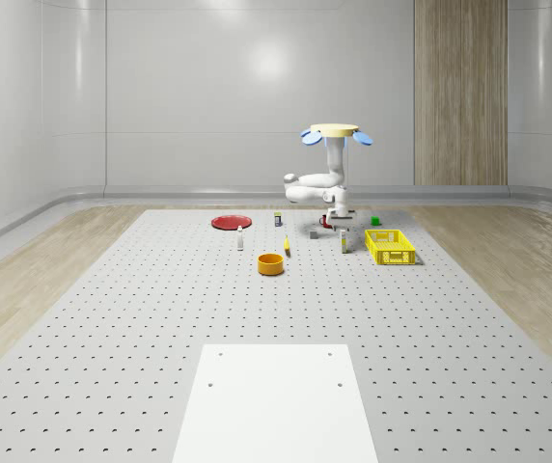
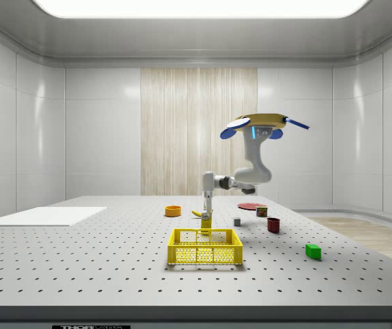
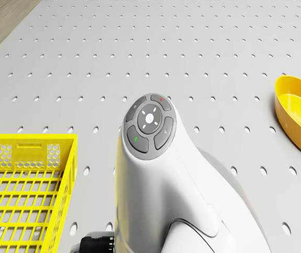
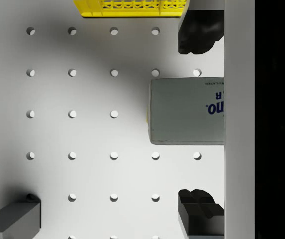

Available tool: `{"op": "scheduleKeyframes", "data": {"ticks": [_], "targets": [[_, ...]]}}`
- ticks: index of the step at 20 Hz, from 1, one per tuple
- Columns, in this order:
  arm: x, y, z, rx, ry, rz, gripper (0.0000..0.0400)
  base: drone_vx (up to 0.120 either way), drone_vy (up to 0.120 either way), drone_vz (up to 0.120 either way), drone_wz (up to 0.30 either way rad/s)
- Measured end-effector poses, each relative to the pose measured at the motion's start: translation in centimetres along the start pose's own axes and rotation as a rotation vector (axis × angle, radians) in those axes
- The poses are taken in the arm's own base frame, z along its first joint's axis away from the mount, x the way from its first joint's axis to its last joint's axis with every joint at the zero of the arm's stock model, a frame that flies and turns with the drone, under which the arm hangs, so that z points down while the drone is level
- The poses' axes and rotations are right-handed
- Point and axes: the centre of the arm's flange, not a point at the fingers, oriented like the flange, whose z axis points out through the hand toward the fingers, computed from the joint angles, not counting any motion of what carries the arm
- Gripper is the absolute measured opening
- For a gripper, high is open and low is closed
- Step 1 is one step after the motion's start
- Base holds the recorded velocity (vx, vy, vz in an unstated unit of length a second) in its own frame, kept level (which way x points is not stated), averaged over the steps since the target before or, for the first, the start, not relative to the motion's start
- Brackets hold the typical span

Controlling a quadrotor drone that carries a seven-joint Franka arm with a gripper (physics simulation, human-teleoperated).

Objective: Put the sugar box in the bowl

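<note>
Sugar box [image 4: 187,110] stands upright on the perforated tabletop [image 1: 160,318], just beside the yellow basket [image 1: 390,247] on its left in the whole-scene view. Tool [image 4: 198,122] is directly above the box, fingers [image 4: 197,31] spread wide, one on each side of it, no contact visible, so released. In the side view the tool [image 2: 207,214] points straight down at the box [image 2: 205,223] behind the basket [image 2: 205,247]. Drone [image 1: 336,133] hovers over the far part of the tabletop, above and slightly behind the box, arm bent down and forward. Orange bowl [image 1: 271,263] sits well apart from the box, nearer the camera and to the whole-scene view's left. Small grey block [image 4: 13,219] lies on the tabletop near the box. Red plate [image 1: 230,222] sits at the far left.
</note>
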Motion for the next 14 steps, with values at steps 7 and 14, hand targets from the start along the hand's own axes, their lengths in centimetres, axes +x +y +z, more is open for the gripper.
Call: {"op": "scheduleKeyframes", "data": {"ticks": [7, 14], "targets": [[0.0, 0.0, 0.4, 0.000, 0.000, 0.000, 0.0400, 0.057, 0.000, 0.000, 0.000], [-0.4, 0.4, 1.3, 0.000, 0.000, 0.000, 0.0400, 0.000, 0.000, 0.000, 0.000]]}}
